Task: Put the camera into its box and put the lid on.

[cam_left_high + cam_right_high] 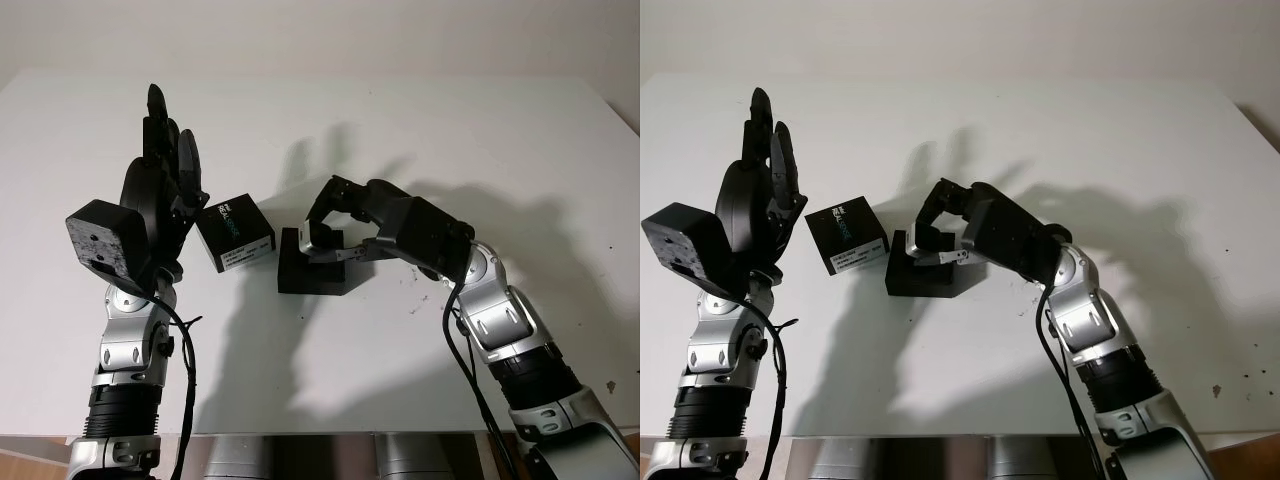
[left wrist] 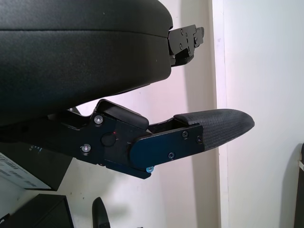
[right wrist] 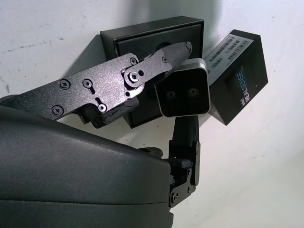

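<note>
1. Fingers (image 3: 156, 64) of right hand (image 1: 335, 235) pinched on the silver camera (image 3: 183, 92), one above, one below; lens face exposed between them.
2. Camera held just over the open black box (image 1: 312, 275), toward its 12 o'clock edge; whether touching the tray, cannot tell.
3. Lid (image 1: 235, 235), printed and tilted, on the white table (image 1: 480, 130) just beside the box at its 10 o'clock.
4. Left hand (image 1: 165, 170) raised at 9 o'clock of the lid, open, holding nothing, well above the table.
5. Step in hand, judged: seating the camera in the box recess. Lid not yet on.
6. To do it well: align the long side of the camera with the long side of the recess before lowering; descend straight, without dragging against the box wall.
7. Release only once the camera sits level; retract upward, away from the lid at 10 o'clock, to avoid nudging either.
8. Risk, judged: light box apt to slide under sideways push; lower finger apt to be trapped beneath the camera, so tilt slightly on release.
</note>
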